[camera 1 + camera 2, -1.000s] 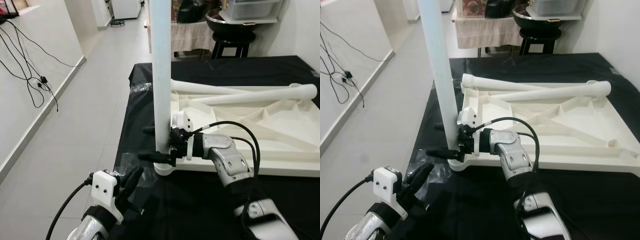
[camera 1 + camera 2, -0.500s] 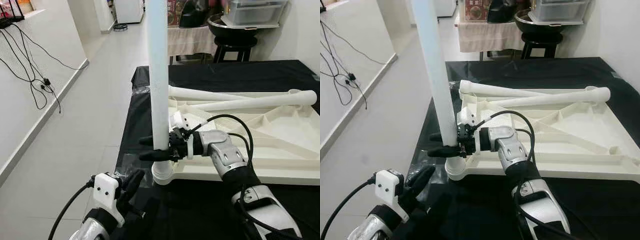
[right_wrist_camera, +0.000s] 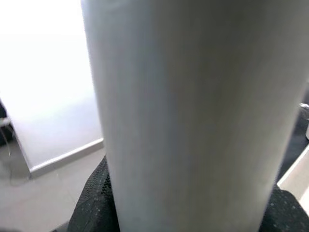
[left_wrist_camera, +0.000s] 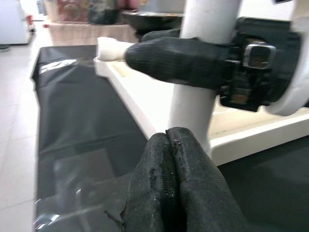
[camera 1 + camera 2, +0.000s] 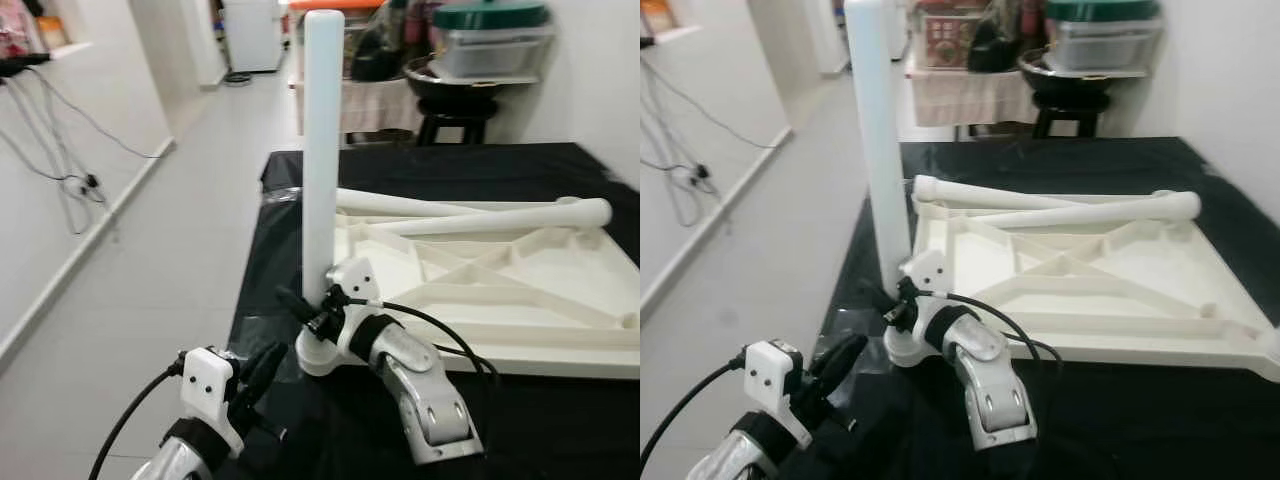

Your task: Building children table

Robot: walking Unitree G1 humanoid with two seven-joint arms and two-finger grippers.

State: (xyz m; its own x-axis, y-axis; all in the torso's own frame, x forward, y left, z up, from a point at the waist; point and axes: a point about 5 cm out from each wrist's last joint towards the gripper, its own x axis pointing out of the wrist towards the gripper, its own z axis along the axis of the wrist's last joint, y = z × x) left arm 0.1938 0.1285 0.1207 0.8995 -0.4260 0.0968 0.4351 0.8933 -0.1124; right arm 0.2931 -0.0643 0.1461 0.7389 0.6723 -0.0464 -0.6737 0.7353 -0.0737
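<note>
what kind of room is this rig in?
Probably a home: tiled hallway floor, a black stool under a shelf holding a lidded storage box, and loose cables along the white wall.

A low surface draped in black cloth (image 5: 520, 160) carries everything here, standing on a pale tiled floor (image 5: 160, 260). Lying flat on the cloth is a white plastic tabletop turned underside up (image 5: 520, 290), its moulded ribs showing. Its corner nearest the right gripper (image 5: 305, 310) sits close to the cloth's edge, and a white plastic tube leg (image 5: 322, 150) stands upright from that corner, with the gripper's black fingers on either side of its base. A patch of clear plastic film (image 5: 250, 330) lies on the cloth just ahead of the left gripper (image 5: 262, 365). Beyond the right gripper, two more loose white tube legs (image 5: 480, 212) rest across the tabletop's far edge.
</note>
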